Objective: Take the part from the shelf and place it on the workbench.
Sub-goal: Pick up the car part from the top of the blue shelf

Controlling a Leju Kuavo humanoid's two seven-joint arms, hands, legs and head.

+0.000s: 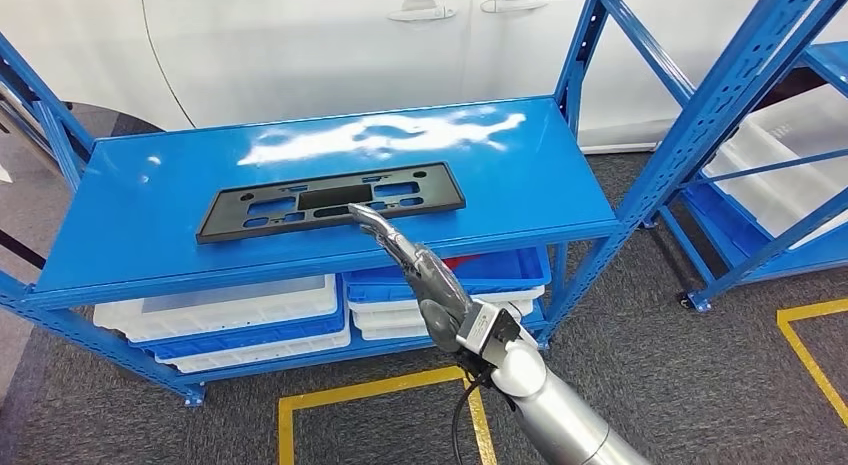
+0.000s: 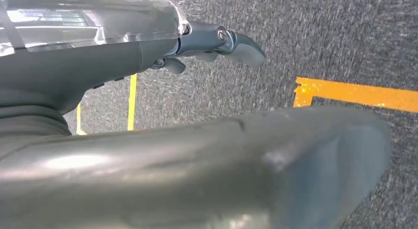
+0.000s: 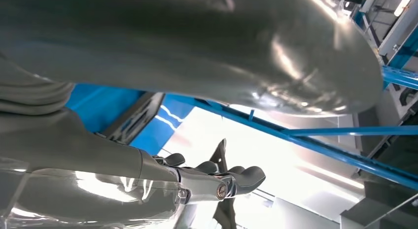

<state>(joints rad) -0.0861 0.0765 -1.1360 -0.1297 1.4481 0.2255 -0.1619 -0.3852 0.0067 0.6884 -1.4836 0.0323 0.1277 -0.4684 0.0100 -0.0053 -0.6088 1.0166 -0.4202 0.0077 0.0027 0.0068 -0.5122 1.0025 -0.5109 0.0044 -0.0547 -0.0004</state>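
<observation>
Where right hand (image 1: 425, 270) meets part (image 1: 330, 200), fingers' contact perhaps touching, unclear

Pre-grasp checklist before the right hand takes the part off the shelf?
1. Part flat on shelf, near front edge: ok.
2. Right hand extended to part, fingertips at its front edge: ok.
3. Right hand holds nothing, not yet on part: ok.
4. Fingertips touching part or just above: cannot tell.
5. Left hand hangs over floor, holds nothing: ok.
6. Workbench in sight for placing: not ok.
</observation>
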